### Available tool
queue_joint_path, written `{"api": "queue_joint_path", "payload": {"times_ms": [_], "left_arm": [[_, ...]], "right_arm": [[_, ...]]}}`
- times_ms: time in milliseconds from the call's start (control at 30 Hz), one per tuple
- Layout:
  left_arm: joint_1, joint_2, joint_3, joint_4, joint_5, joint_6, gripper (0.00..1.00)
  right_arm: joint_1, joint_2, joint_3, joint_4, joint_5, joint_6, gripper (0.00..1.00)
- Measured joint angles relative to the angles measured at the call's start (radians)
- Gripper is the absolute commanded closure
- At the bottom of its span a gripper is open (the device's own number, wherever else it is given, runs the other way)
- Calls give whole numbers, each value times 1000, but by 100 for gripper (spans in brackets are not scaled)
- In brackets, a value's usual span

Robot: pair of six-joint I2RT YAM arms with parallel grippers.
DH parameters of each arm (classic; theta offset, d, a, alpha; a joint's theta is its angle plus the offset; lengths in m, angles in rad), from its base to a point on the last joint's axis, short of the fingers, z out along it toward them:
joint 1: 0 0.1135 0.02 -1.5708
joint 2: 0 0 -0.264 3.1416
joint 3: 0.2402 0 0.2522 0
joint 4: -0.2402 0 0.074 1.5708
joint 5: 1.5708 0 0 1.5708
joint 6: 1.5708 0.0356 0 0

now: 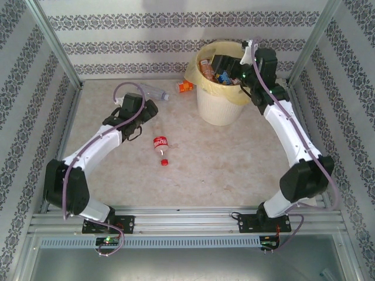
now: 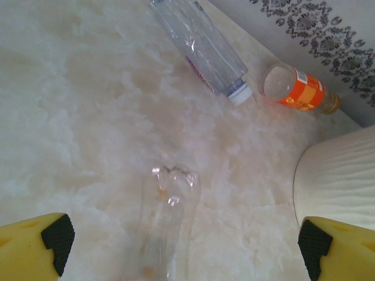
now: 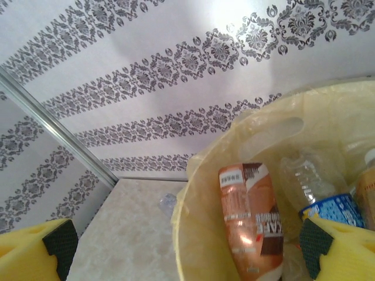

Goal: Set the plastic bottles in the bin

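The left tool point(image 2: 184, 246) hung with its fingers wide apart over a clear bottle point(image 2: 167, 216) lying on the tabletop point(image 2: 88, 117). That bottle point(image 1: 160, 145) had a red label. A white-capped bottle point(image 2: 202, 50) and an orange-labelled bottle point(image 2: 296, 88) lay near the bin point(image 1: 220, 108). The right tool point(image 3: 187, 246), spread and empty, hung above a brown-labelled bottle point(image 3: 249, 216) and a blue-labelled bottle point(image 3: 331, 208) inside the bin.

Your cell: patterned walls point(image 1: 176, 35) around a pale marbled tabletop point(image 1: 234, 170).
You see grey floral bands on white, slanting metal posts point(image 1: 55, 44) at the corners, and a slotted rail point(image 1: 187, 219) along the near edge.
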Motion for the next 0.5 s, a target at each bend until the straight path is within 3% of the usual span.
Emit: {"api": "queue_joint_path", "payload": {"times_ms": [233, 500], "left_arm": [[50, 226, 214, -45, -15, -17, 0], [50, 551, 595, -173, -127, -86, 1]], "right_arm": [[33, -215, -268, 97, -9, 34, 2], [127, -439, -417, 80, -14, -27, 2]]}}
